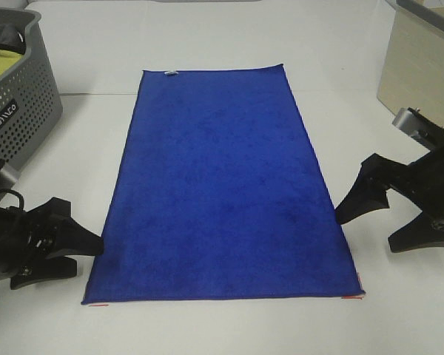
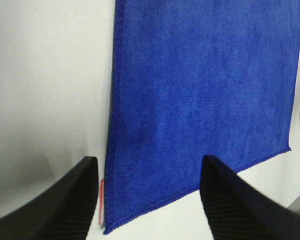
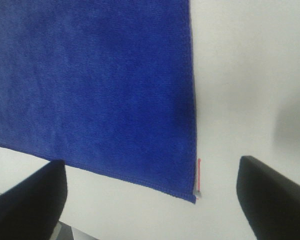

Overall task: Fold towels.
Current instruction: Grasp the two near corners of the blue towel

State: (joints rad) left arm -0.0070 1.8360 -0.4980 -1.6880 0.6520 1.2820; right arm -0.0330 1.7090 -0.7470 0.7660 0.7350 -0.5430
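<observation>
The royal-blue towel (image 1: 222, 185) lies flat and fully spread on the white table, its long side running away from me. Its small white tag (image 1: 169, 72) is at the far left corner edge. My left gripper (image 1: 87, 257) is open and empty, just outside the towel's near left corner. In the left wrist view the gripper (image 2: 149, 165) straddles that corner of the towel (image 2: 200, 90). My right gripper (image 1: 371, 229) is open and empty beside the towel's near right edge. In the right wrist view the gripper (image 3: 152, 165) frames the near right corner of the towel (image 3: 100, 85).
A grey perforated basket (image 1: 18, 111) holding a yellow-green cloth (image 1: 0, 68) stands at the far left. A beige box (image 1: 422, 70) stands at the far right. Small red tape marks (image 1: 351, 298) sit by the towel's near corners, and one shows in each wrist view (image 2: 100, 200) (image 3: 199, 172).
</observation>
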